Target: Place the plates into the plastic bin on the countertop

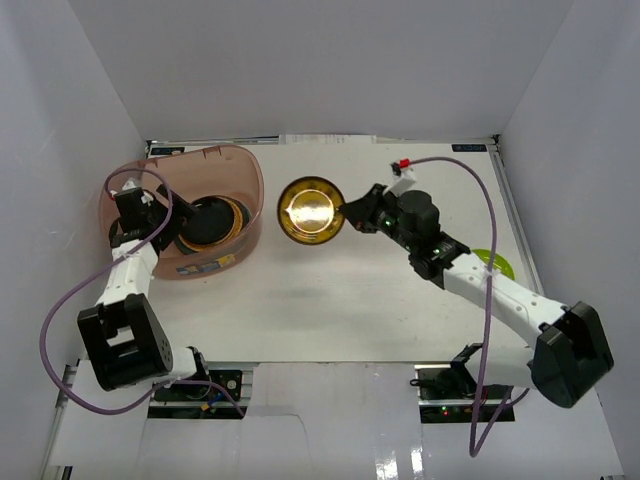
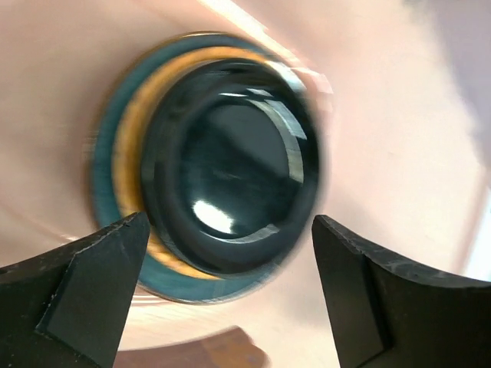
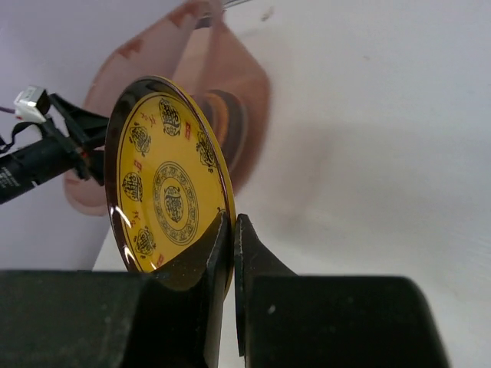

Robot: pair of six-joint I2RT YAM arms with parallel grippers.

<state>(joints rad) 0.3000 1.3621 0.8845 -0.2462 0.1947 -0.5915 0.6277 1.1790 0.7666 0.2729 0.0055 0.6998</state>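
Note:
The plastic bin (image 1: 200, 170) stands at the left of the countertop (image 1: 330, 300). Inside it lies a stack of plates with a glossy black plate (image 1: 210, 222) (image 2: 230, 169) on top; tan and teal rims show beneath it. My left gripper (image 1: 165, 228) (image 2: 230, 253) hangs open just above that stack, its fingers (image 2: 92, 284) apart from the black plate. A gold-patterned plate (image 1: 312, 210) (image 3: 165, 192) is held roughly flat to the right of the bin, with my right gripper (image 1: 347, 215) (image 3: 232, 230) shut on its rim. A lime green plate (image 1: 497, 265) lies under the right arm.
The right wrist view has the bin (image 3: 230, 100) behind the gold plate and the left arm (image 3: 46, 153) beside it. White walls close in the table at the back and both sides. A purple cable loops over the right side of the table.

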